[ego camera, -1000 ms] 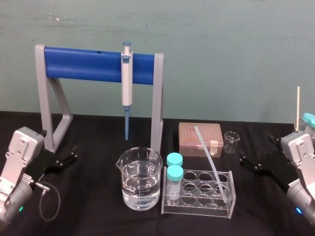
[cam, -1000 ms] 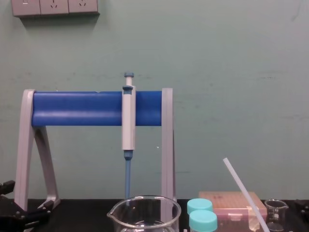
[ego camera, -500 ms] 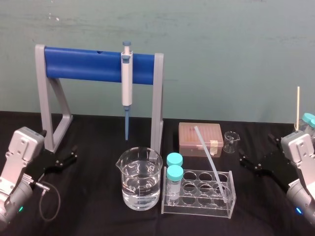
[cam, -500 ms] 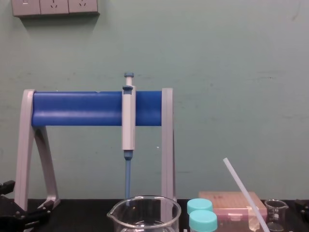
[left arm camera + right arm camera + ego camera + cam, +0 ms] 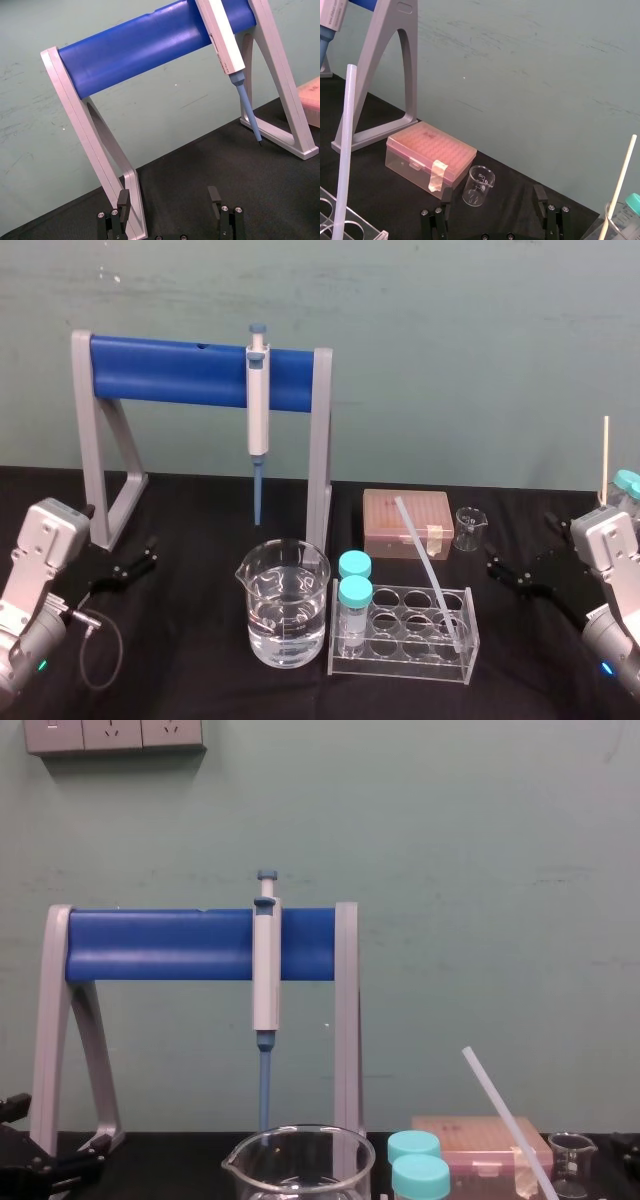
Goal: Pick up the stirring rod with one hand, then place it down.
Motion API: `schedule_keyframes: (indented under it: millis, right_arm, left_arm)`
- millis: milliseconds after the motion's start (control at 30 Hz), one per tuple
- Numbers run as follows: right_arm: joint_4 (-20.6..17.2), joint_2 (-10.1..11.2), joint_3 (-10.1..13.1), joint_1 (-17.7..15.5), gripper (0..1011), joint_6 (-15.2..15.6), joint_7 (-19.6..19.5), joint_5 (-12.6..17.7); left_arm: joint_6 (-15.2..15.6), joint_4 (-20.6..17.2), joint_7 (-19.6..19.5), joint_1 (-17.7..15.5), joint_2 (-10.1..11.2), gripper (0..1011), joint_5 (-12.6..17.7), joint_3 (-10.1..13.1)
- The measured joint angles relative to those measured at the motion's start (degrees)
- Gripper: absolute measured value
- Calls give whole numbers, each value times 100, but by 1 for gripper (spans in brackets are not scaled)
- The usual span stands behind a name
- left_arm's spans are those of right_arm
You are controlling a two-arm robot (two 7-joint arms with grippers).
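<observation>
The stirring rod [image 5: 428,568] is a long translucent white rod leaning in the clear test tube rack [image 5: 404,656], with its top tilted toward the back left. It also rises at the lower right of the chest view as the rod [image 5: 505,1118] and at the side of the right wrist view as the rod [image 5: 344,150]. My right gripper [image 5: 520,543] hovers low over the table to the right of the rack, open and holding nothing; its fingers [image 5: 538,193] stand wide apart. My left gripper [image 5: 150,552] rests open at the far left, near the stand's foot [image 5: 137,210].
A grey and blue pipette stand [image 5: 190,370] holds a blue-tipped pipette [image 5: 258,420] at the back. A large beaker of water [image 5: 284,602], two capped tubes [image 5: 354,598], a pink tip box [image 5: 408,522] and a small beaker [image 5: 468,528] surround the rack. A thin stick [image 5: 605,455] stands at the far right.
</observation>
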Motion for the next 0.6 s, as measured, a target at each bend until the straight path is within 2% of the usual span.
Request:
schedule_keyframes:
  millis: [600]
  right_arm:
    - [0, 0, 0, 0, 1002, 0, 0, 0]
  left_arm:
    - [0, 0, 0, 0, 0, 1000, 0, 0]
